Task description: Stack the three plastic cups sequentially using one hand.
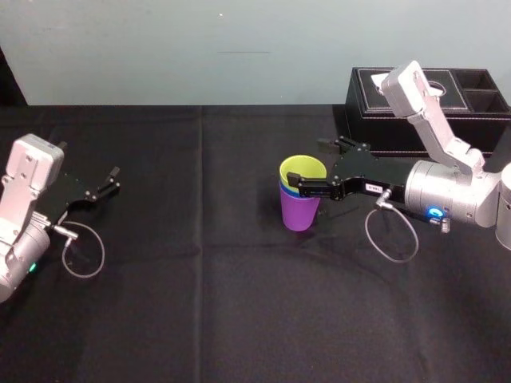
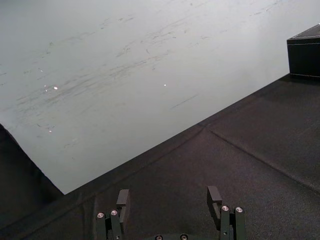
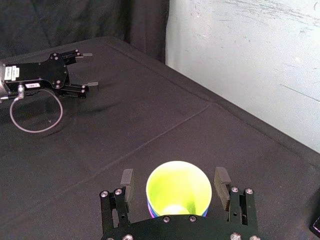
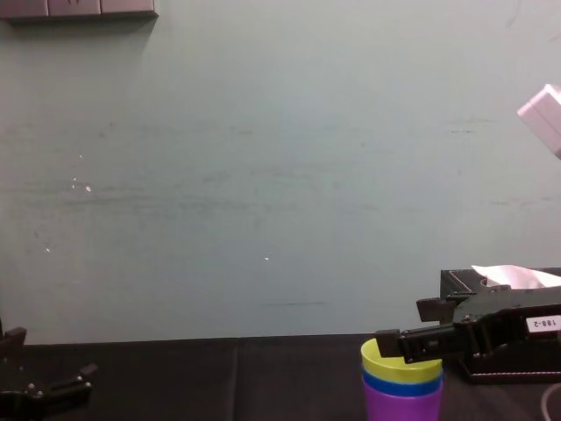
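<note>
The three plastic cups stand nested upright right of the table's middle: the purple cup (image 1: 299,215) at the bottom, the blue cup (image 1: 287,192) showing as a rim band, the yellow-green cup (image 1: 302,169) on top. The chest view shows the same order, yellow-green (image 4: 384,362), blue (image 4: 403,384), purple (image 4: 403,406). My right gripper (image 1: 310,167) straddles the top cup's rim. In the right wrist view its fingers (image 3: 127,183) stand off the yellow-green cup (image 3: 177,192) on both sides, so it is open. My left gripper (image 1: 110,181) rests open at the far left.
A black tissue box (image 1: 479,100) stands at the back right, just behind my right arm. A grey cable loop (image 1: 391,231) hangs from the right wrist. The black cloth runs bare between the cups and the left gripper (image 3: 90,70).
</note>
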`<state>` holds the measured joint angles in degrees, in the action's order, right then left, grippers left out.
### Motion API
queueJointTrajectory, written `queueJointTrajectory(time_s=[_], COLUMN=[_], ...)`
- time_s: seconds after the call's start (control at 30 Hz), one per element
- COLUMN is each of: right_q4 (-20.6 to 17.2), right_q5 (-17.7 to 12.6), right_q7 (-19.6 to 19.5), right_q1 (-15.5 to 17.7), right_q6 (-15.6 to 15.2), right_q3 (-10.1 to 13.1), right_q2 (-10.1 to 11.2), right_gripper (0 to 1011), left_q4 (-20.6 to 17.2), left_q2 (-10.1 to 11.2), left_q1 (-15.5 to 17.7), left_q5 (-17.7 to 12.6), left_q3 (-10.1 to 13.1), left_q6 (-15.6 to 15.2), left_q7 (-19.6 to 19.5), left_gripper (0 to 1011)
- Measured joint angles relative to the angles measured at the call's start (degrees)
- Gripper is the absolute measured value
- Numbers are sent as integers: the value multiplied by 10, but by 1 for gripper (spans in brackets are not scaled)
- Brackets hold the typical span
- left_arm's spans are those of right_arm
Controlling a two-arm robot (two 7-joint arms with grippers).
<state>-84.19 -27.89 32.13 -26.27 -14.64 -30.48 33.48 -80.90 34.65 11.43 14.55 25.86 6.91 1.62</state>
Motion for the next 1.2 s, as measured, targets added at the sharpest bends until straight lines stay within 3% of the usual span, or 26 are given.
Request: queueJointTrajectory(time_s=[0.47, 0.67, 0.97, 1.2], right_q4=[0, -22, -75, -86], right_q5=[0, 5, 1, -1], right_q7=[0, -18, -68, -94], right_q1=[0, 22, 96, 139], right_q6=[0, 9, 35, 52], right_q3=[0, 10, 68, 107], right_q2=[0, 6, 31, 42], right_gripper=[1004, 1004, 1004, 1004], left_q4=[0, 0, 0, 0], left_q2=[0, 0, 0, 0], left_q1=[0, 0, 0, 0], left_q5=[0, 0, 0, 0], left_q3=[0, 0, 0, 0], left_q6=[0, 0, 0, 0], left_q7=[0, 0, 0, 0], left_gripper=[1011, 1011, 1011, 1012])
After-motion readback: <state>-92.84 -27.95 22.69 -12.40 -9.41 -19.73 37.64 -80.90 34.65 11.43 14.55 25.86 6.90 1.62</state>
